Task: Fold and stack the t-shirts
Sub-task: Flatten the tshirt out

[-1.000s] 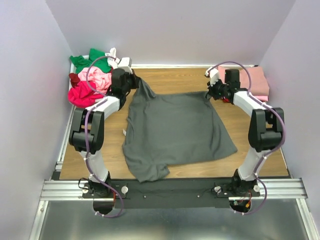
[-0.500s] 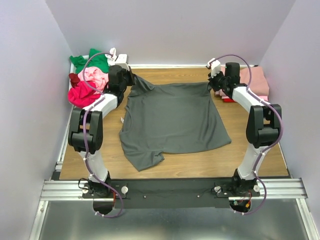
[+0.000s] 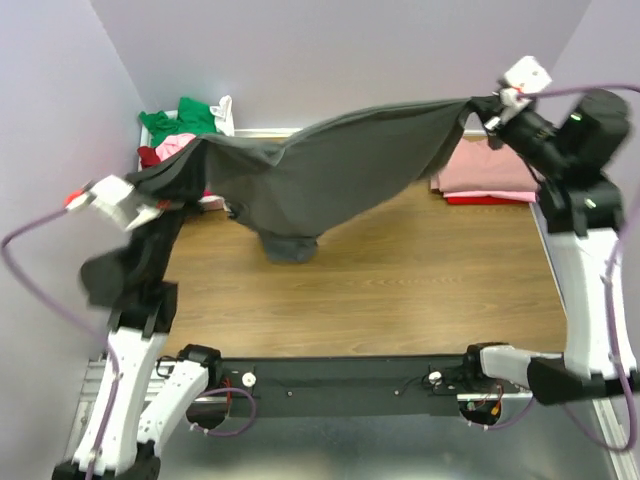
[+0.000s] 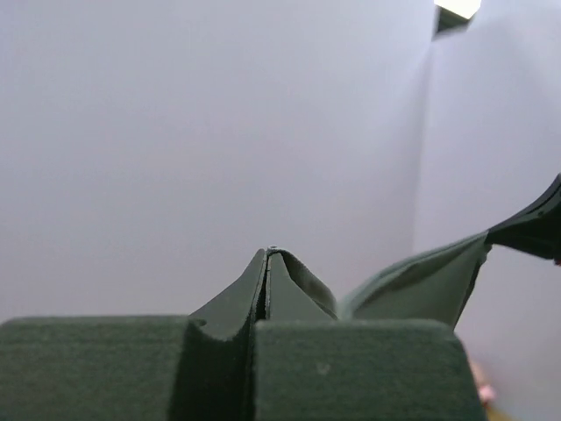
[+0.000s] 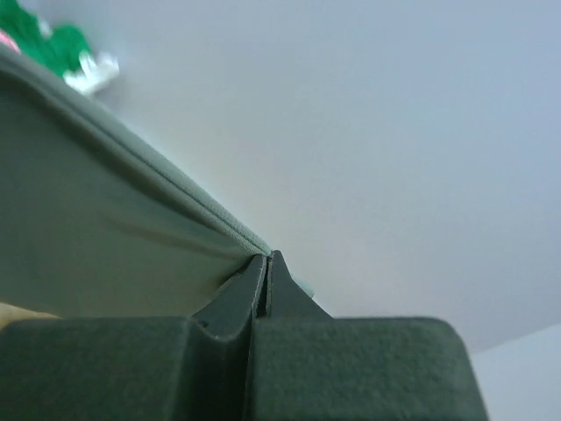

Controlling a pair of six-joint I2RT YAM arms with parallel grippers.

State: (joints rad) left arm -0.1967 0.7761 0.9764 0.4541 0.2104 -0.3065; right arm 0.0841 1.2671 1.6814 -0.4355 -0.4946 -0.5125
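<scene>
top view: a grey shirt (image 3: 330, 160) hangs stretched in the air between two raised arms, across the back of a wooden counter (image 3: 400, 280). the left hand (image 3: 168, 182) pinches one edge at the left. the right hand (image 3: 488, 106) pinches the other edge at the right. the cloth sags in soft folds, and only its bunched lowest end touches the counter. it hides part of a loose pile (image 3: 172, 135) of green, pink and dark red shirts in the back left corner. a folded stack (image 3: 498, 168), pink over red, lies at the back right, below the right hand. half a second earlier the grey shirt lay spread flat on the counter with both arms low; now both arms are up and the shirt is lifted.

left wrist view: the left hand's dark, matt fingers (image 4: 351, 368) are pressed together. grey cloth runs off from their tips to the right, against a plain pale wall (image 4: 175, 132).

right wrist view: the right hand's fingers (image 5: 351, 368) are pressed together on the shirt's hemmed edge. smooth cloth stretches away to the left. a blurred green shirt (image 5: 53, 44) shows in the top left corner.
</scene>
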